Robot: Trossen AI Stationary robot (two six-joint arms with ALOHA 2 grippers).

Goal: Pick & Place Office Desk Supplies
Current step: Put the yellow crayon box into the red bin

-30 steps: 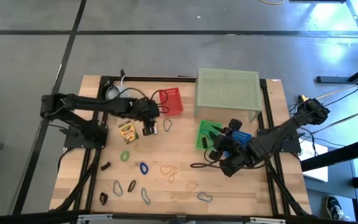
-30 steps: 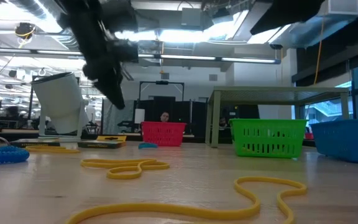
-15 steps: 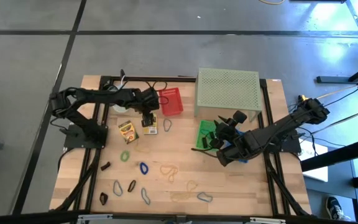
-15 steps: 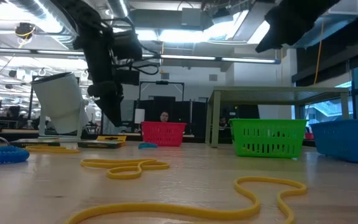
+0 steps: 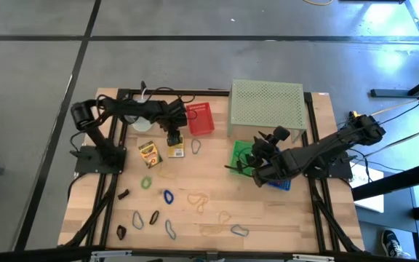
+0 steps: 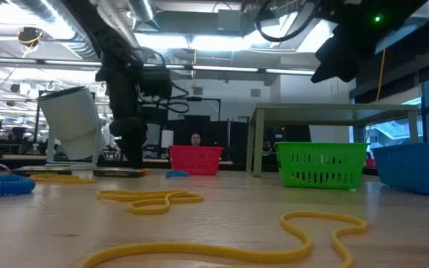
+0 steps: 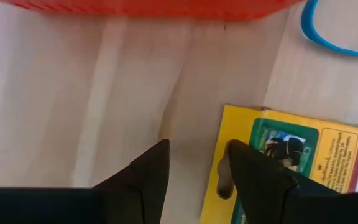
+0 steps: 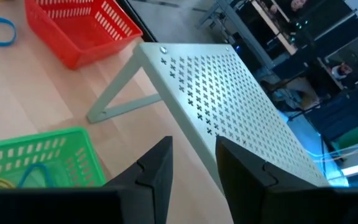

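We see a wooden table [image 5: 209,211] with a pale green stand [image 5: 266,105] at the back, a red basket [image 5: 199,118] beside it and a green basket [image 5: 242,154] in front. Our left gripper [image 7: 194,165] hangs low beside the red basket, fingers parted with nothing between them, one tip over the edge of a yellow box [image 7: 303,168]. Our right gripper [image 8: 191,158] hovers above the green basket, fingers slightly apart, empty. Coloured loops [image 5: 167,196] lie scattered nearer the front.
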